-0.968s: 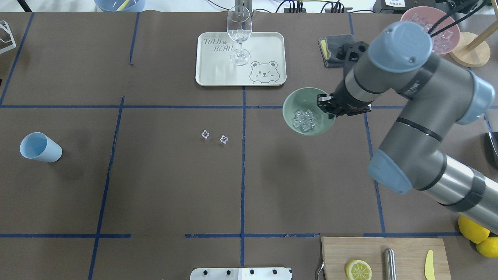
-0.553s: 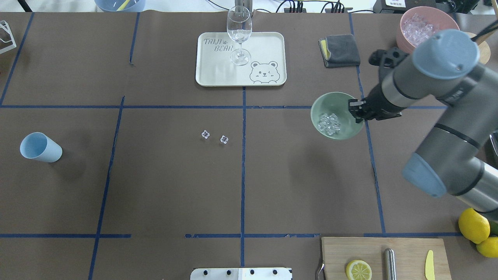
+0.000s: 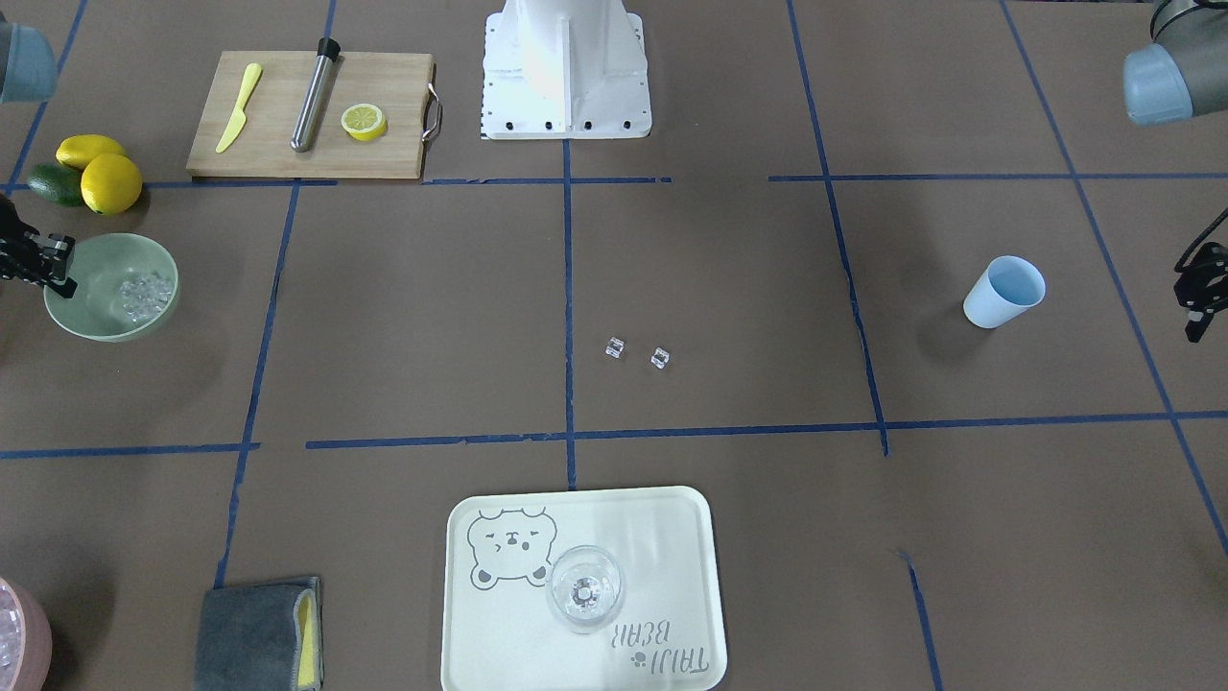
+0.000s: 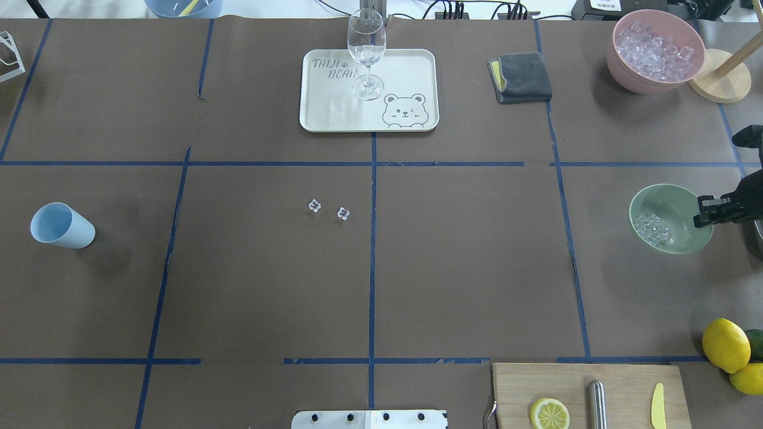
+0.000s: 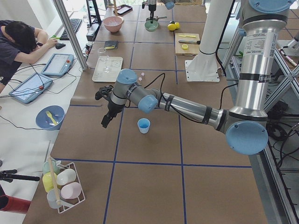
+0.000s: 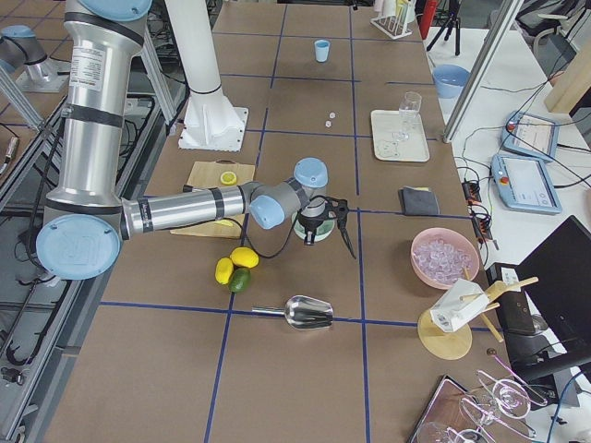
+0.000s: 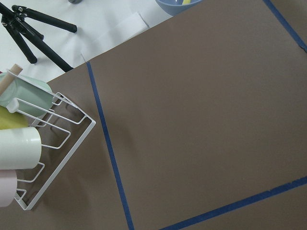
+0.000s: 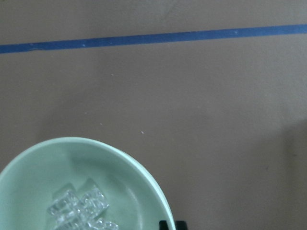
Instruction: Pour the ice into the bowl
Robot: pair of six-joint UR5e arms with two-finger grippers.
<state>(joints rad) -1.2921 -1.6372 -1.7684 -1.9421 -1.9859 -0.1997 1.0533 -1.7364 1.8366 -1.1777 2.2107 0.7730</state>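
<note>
Pale green bowl (image 8: 129, 191) in lower left corner, cut off by the frame edges. Clear ice (image 8: 79, 206) cubes clustered at its bottom. Two dark tips of right tool (image 8: 172, 225) show at the bottom edge, at the bowl's rim. Brown surface (image 8: 216, 105) beyond. Blue tape line (image 8: 153, 38) crosses near the top.

At the far side of my table a wine glass (image 4: 366, 44) stands upright on the cream bear tray (image 4: 334, 110). A folded grey cloth (image 4: 521, 76) lies to its right, then a pink bowl (image 4: 625, 72) beside a round wooden stand (image 4: 718, 83). At the near edge, my cutting board (image 4: 626, 381) carries a half lemon (image 4: 549, 413), a steel rod (image 4: 596, 405) and a yellow knife (image 4: 657, 406); two whole lemons (image 4: 725, 345) sit just off its right end.
</note>
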